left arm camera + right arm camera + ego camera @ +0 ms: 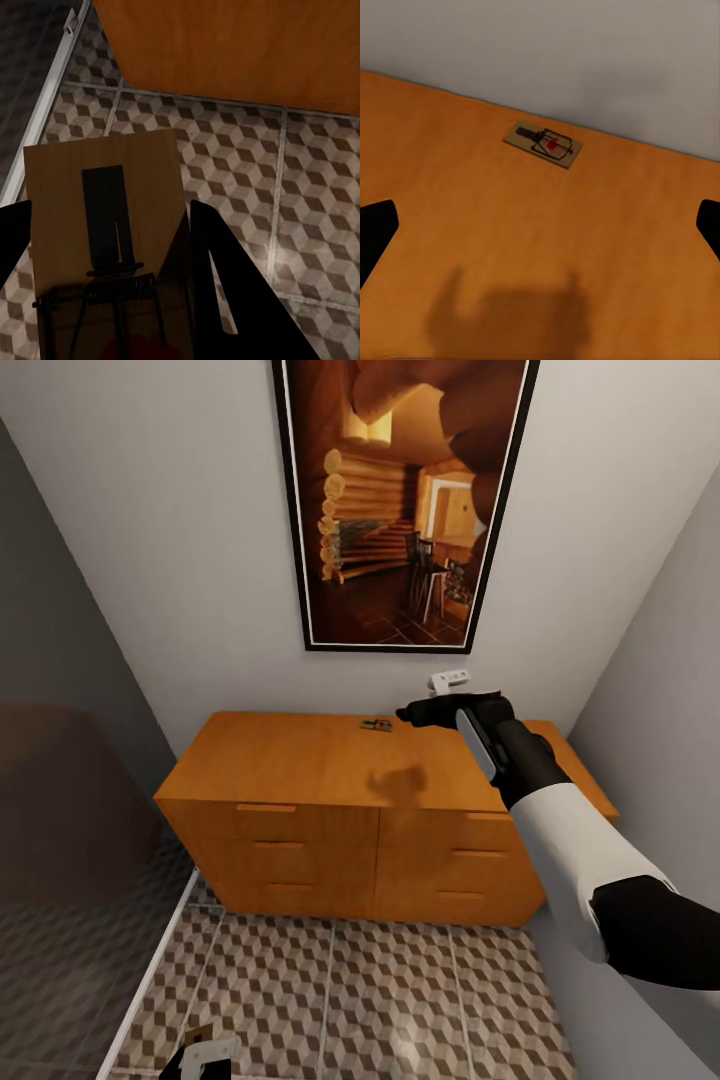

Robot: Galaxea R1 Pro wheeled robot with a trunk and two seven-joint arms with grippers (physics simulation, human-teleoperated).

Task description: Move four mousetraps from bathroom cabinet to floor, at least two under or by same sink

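Observation:
One mousetrap (pixel 377 725) lies on top of the orange-brown cabinet (pixel 300 760), near the back wall; the right wrist view shows this mousetrap (pixel 544 144) with its red spot. My right gripper (pixel 410 713) hovers just right of it above the cabinet top (pixel 472 225), and the right gripper (pixel 540 232) is open wide with nothing between its fingertips (pixel 375 232). Low over the bathroom floor (pixel 400 990), my left gripper (pixel 200 1055) is shut on another mousetrap (pixel 105 202). In its wrist view, the left gripper (pixel 112 300) has black fingers (pixel 217 285) flanking the board above the cube-pattern floor (pixel 300 187).
A large framed picture (pixel 400 500) hangs above the cabinet. A white threshold strip (pixel 150 980) and a glass screen border the dark shower floor (pixel 60 960) at the left. A grey wall (pixel 660 660) closes the right side.

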